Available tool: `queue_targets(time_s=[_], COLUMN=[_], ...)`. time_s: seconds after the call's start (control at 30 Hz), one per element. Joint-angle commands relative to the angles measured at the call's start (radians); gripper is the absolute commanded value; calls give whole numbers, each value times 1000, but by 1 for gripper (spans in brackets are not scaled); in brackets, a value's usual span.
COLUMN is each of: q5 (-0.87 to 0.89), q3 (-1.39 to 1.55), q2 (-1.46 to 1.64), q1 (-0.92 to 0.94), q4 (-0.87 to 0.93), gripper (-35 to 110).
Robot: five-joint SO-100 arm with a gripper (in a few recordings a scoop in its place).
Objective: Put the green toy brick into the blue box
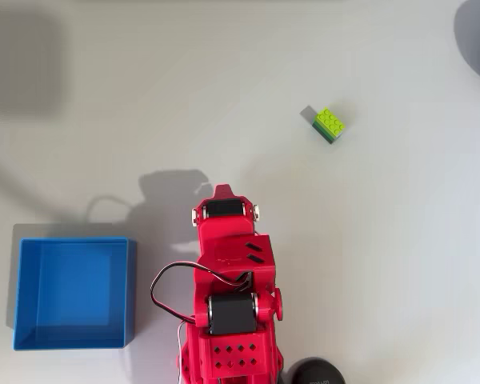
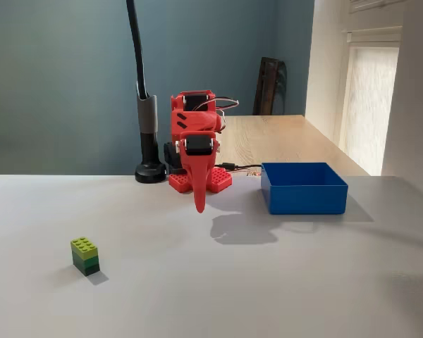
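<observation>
A home room: teal wall (image 2: 56, 70), wooden table (image 2: 282, 137), curtained window (image 2: 374, 98) beside white worktable (image 2: 268, 296).

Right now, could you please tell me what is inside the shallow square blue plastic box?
Nothing: the blue box shows only its bare floor in the overhead view. The small green toy brick sits apart on the table.

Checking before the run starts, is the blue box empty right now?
Empty: the blue box shows bare floor in the overhead view; the green toy brick sits apart on the table.

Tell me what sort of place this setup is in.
Likely a home or office room, not a factory: a white table carries the red arm, a wooden desk stands behind it against a blue-grey wall, and a curtained window lets in daylight.
</observation>
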Motion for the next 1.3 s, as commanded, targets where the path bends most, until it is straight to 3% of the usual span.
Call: queue_targets(time_s=[0.0, 0.4, 0.57, 0.7, 1.27], q5=[-2, 15, -3, 8, 187], q3=[11, -264, -420, -541, -1081], q2=[15, -51, -278, -480, -1177], q1=[-25, 2, 92, 187, 494], q4=[0, -32, -32, -32, 20], gripper=[0, 0, 0, 18, 25])
